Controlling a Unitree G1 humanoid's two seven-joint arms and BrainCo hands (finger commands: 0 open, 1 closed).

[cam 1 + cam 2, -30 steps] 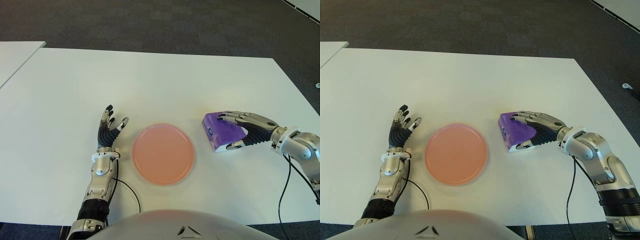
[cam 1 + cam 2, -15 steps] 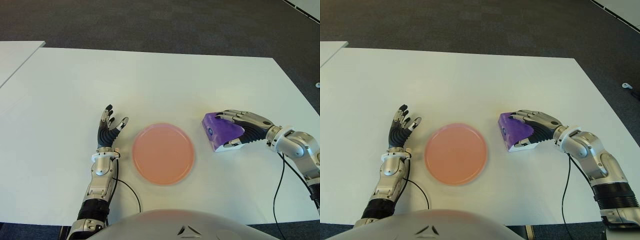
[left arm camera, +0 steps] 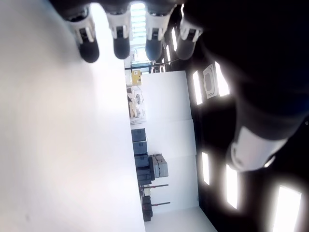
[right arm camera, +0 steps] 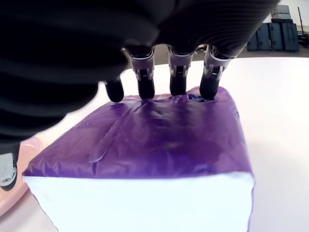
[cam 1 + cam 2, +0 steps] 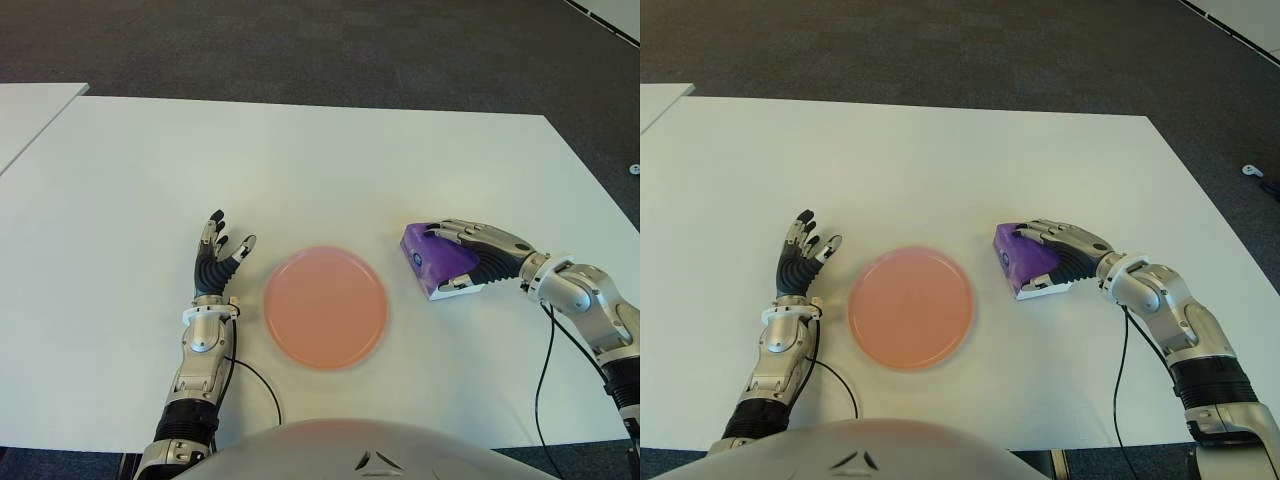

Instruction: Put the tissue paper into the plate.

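Left eye view: white rectangular table fills most of the frame, dark carpet floor beyond its far edge, corner of a second white table at far left.

Left hand shows on the left side of the table, just left of the plate, black-and-silver fingers spread and pointing away from the robot, holding nothing. Left wrist view confirms: fingertips extended in a row, apart from each other, nothing between them. Cannot tell if the palm touches the table.

Round flat salmon-pink plastic plate sits at centre front of the table, nothing on it. A thin black cable runs on the table between the left forearm and the plate.

Purple plastic-wrapped tissue paper pack with a white end face lies on the table just right of the plate, apart from its rim, not in the plate. One end looks slightly tilted up; hard to be sure.

Right hand is over the pack from the right side, fingers draped across the purple top, thumb low at the white near face. Right wrist view: four fingertips side by side pressing into the far top edge of the purple wrap, wrap dimpled under them; pink plate rim visible at the corner. Fingers open on the pack, not grasping it.
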